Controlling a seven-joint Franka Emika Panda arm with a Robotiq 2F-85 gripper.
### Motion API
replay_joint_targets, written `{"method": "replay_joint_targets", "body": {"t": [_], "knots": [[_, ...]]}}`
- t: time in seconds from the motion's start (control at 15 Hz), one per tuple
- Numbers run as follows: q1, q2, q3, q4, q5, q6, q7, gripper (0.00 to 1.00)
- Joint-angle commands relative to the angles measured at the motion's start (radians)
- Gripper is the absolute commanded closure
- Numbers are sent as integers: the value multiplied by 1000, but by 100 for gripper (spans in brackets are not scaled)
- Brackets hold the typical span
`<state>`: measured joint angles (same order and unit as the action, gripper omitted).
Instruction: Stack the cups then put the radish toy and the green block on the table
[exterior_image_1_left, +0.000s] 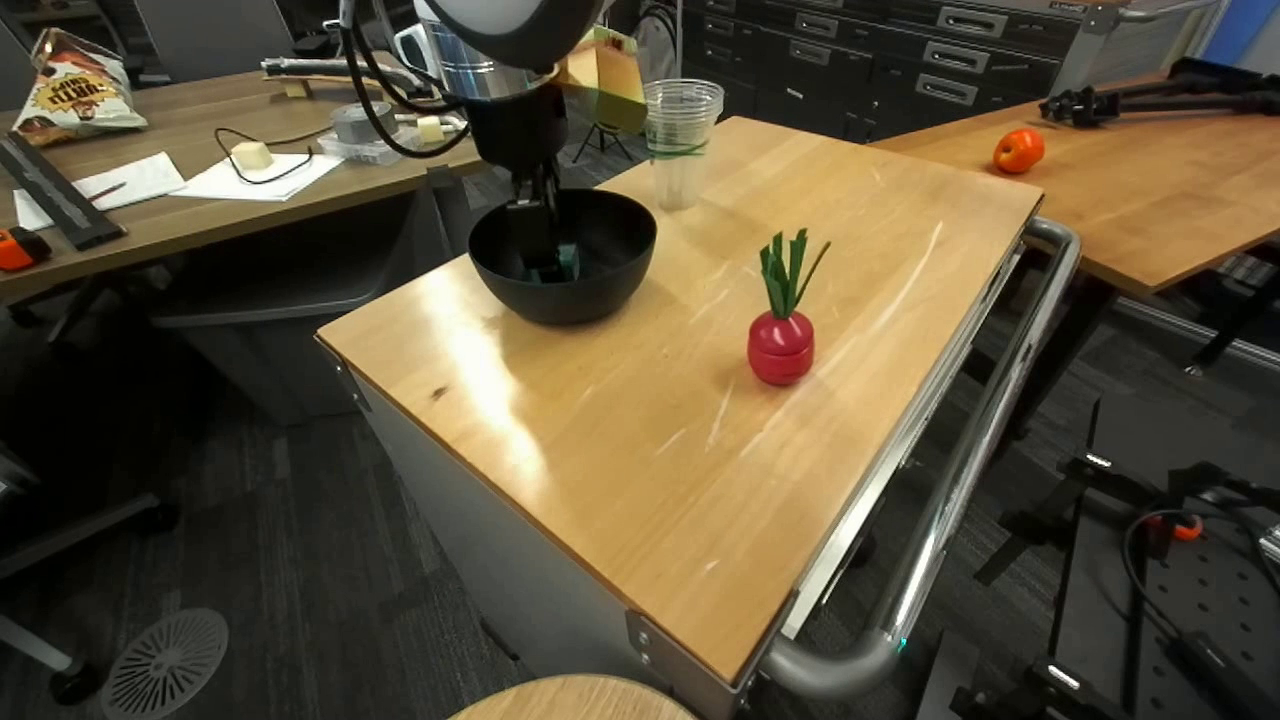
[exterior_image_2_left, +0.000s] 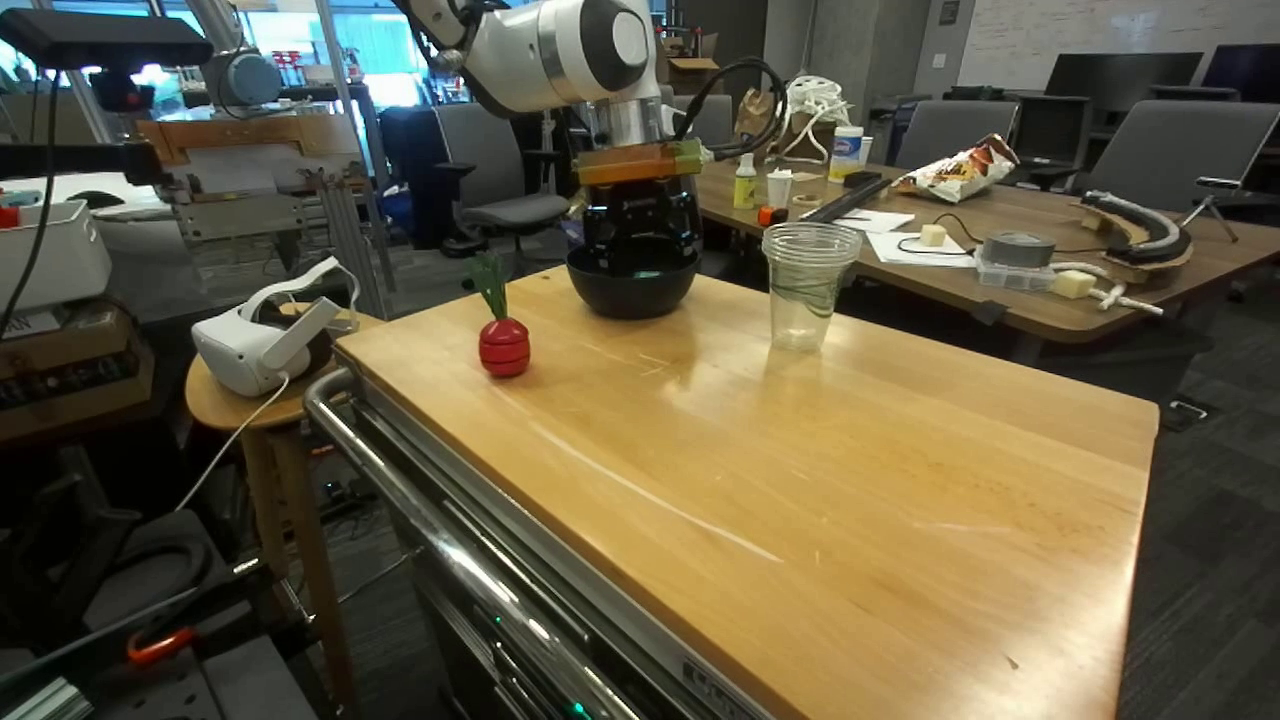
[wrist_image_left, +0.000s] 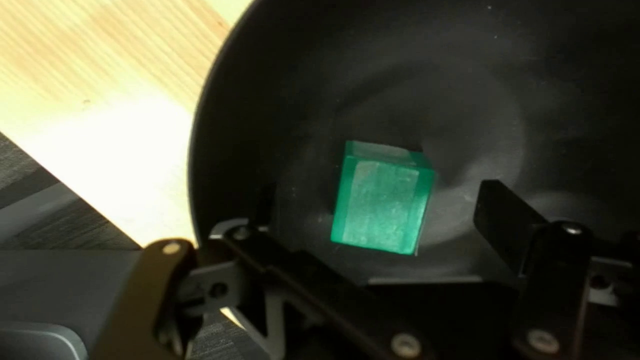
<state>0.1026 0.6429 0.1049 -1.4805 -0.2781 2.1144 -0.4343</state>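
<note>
Across the desk (exterior_image_1_left: 600, 440), stacked cups (exterior_image_2_left: 808, 290) and radish toy (exterior_image_1_left: 781, 348) are standing; inside the bowl (exterior_image_1_left: 580, 305) the tool (wrist_image_left: 376, 200), spread and empty, is flanking the green block (wrist_image_left: 384, 205), likely fetching it, needing to close.

In the wrist view, the table (wrist_image_left: 110, 55) is partly overexposed into white glare, at the left of the fingers (wrist_image_left: 505, 225); between and beyond them, the bowl (wrist_image_left: 280, 75) is rather dim, with soft grey reflections.
</note>
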Motion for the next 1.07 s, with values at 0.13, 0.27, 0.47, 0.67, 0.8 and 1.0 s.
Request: {"method": "replay_joint_targets", "body": {"t": [0.13,0.27,0.47,0.67,0.8,1.0], "knots": [[-8,39,0,73,21,-31,-4,49],[-15,32,2,65,27,-34,-10,65],[-24,-27,9,4,26,-13,-30,83],[-32,-174,29,-122,17,12,-98,83],[-34,-261,43,-191,14,26,-159,83],[-28,-414,64,-332,19,-7,-264,83]]}}
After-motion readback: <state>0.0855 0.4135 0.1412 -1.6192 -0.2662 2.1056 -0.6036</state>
